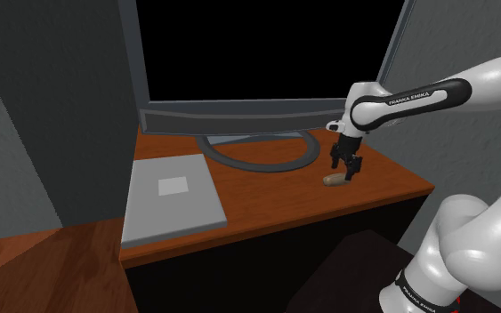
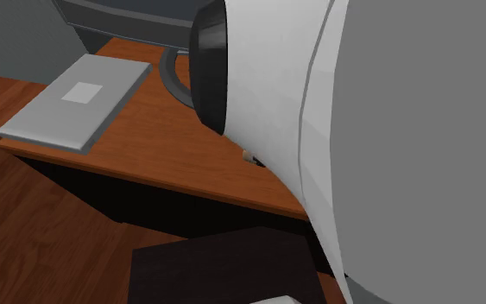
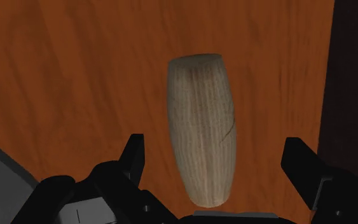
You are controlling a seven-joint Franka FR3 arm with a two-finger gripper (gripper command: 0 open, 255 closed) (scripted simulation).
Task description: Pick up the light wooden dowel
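Observation:
A short, light wooden dowel (image 3: 203, 127) with flat ends lies flat on the reddish-brown desk (image 1: 266, 200), near the desk's right end in the shoulder view (image 1: 334, 180). My gripper (image 1: 349, 171) hangs just above it, pointing down. In the wrist view the gripper (image 3: 214, 146) is open, and the dowel lies lengthwise in the gap between the two black fingers (image 3: 131, 159), closer to the left one and touching neither. In the second exterior view the white arm (image 2: 318, 104) hides the gripper.
A large monitor (image 1: 266, 53) stands at the back of the desk on a grey ring-shaped foot (image 1: 257, 156), just behind the dowel. A flat grey slab (image 1: 170, 197) lies toward the shoulder view's left. The desk's front edge (image 2: 172, 186) drops to a dark box (image 2: 224, 268) on the wooden floor.

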